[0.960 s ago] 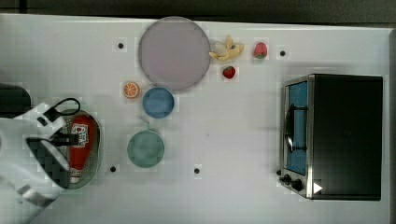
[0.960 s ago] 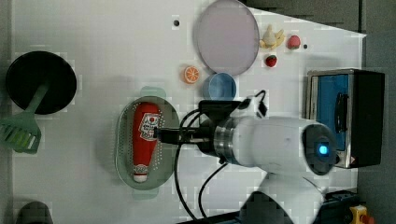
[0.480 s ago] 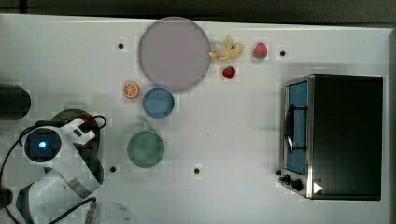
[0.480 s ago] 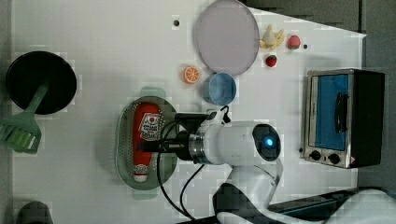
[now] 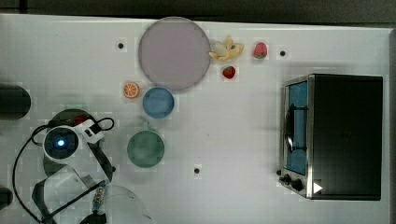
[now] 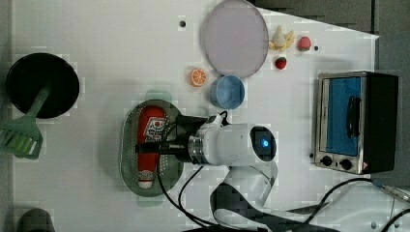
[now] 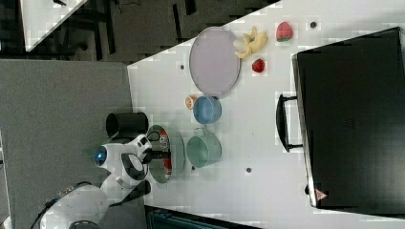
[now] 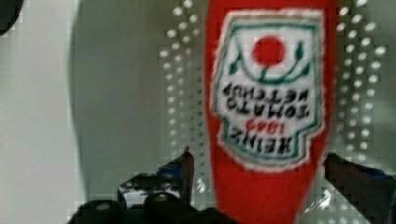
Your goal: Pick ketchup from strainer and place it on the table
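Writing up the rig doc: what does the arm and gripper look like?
White rounded arm with a glowing blue light on its casing. Black wrist section, black cable looping down from it. Gripper: dark fingers with blue trim.

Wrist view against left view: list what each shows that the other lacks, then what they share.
Wrist view alone: the label's printed words on the red ketchup squeeze bottle, and one open end effector finger on each side of the bottle's narrowing body.

Left view alone: the bottle's white cap, the black pan with the green spatula, the orange slice, the blue bowl, the lilac round plate, the toaster oven.

Both: the ketchup lying in the pale green perforated strainer, and the white table.
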Robot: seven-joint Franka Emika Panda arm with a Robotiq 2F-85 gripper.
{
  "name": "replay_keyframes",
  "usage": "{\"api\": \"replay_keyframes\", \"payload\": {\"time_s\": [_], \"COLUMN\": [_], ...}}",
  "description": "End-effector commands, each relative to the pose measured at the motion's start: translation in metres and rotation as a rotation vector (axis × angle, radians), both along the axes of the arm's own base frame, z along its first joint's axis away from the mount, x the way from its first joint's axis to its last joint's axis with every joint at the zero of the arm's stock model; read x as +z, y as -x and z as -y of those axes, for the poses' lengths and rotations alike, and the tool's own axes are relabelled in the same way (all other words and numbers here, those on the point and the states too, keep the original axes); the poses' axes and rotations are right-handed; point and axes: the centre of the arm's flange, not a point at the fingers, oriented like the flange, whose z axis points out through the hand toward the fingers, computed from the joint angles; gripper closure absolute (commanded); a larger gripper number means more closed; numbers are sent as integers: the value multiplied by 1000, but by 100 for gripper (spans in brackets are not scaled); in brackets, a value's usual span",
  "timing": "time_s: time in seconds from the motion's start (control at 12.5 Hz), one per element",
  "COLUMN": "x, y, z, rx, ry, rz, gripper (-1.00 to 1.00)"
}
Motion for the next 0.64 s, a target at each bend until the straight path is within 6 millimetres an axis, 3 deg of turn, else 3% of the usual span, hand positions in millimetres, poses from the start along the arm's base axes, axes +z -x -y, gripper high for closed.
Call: {"api": "replay_keyframes", "payload": {"time_s": [0.08,0.16,0.4,0.64], "x": [1,4,20,64], "y": [-6,-6,-4,-12], "z": [-5,-9,-18,-12], "rx": [0,0,13,29], "ry": [8,-6,-24,35], "rz": [50,66,92,133], "gripper": [-43,-21,-17,-17]}}
